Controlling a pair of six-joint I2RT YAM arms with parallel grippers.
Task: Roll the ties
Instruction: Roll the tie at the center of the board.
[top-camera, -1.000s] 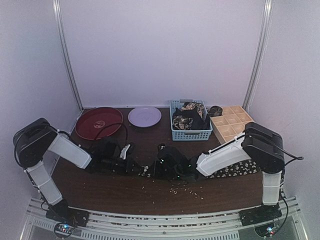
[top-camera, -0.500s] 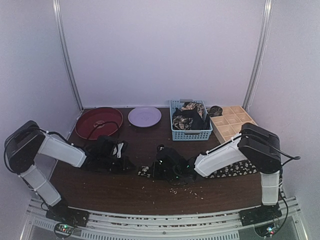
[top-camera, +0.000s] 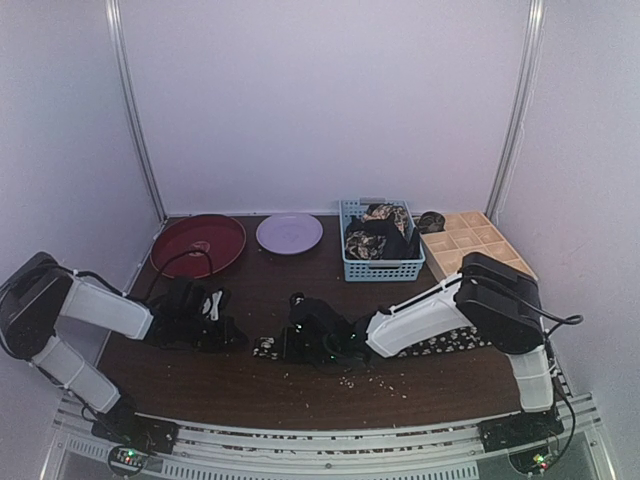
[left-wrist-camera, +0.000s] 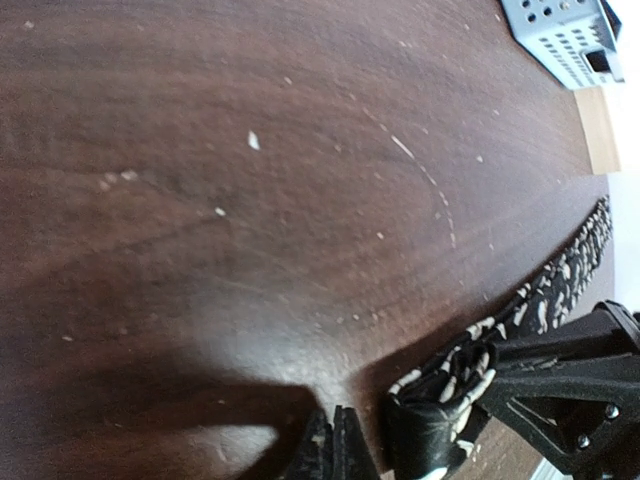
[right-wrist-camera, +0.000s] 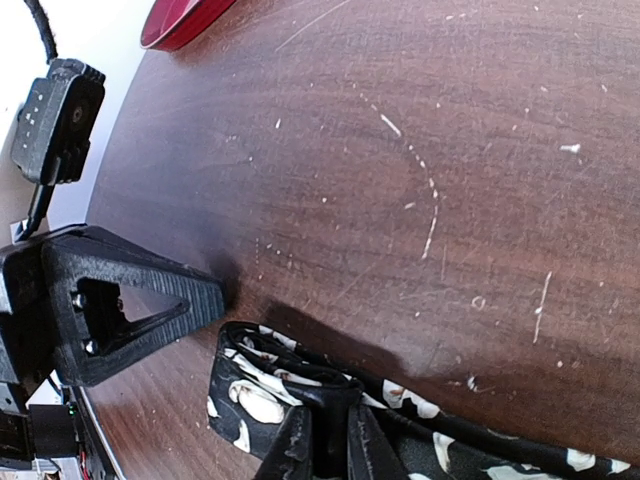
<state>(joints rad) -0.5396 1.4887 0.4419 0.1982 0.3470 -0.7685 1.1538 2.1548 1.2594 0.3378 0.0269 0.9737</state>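
Right gripper (right-wrist-camera: 325, 440) pinches rolled end of tie (right-wrist-camera: 250, 385) at centre of table (top-camera: 250, 385); only few turns done, rest lies flat toward wooden tray (top-camera: 470, 245); left gripper (left-wrist-camera: 335, 452) closed, empty, just beside roll; more ties (top-camera: 378, 235) wait in blue basket (top-camera: 380, 268).

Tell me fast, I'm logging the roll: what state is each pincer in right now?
Left pincer: closed, holding nothing, beside the tie.
Right pincer: closed on the tie at its rolled end.
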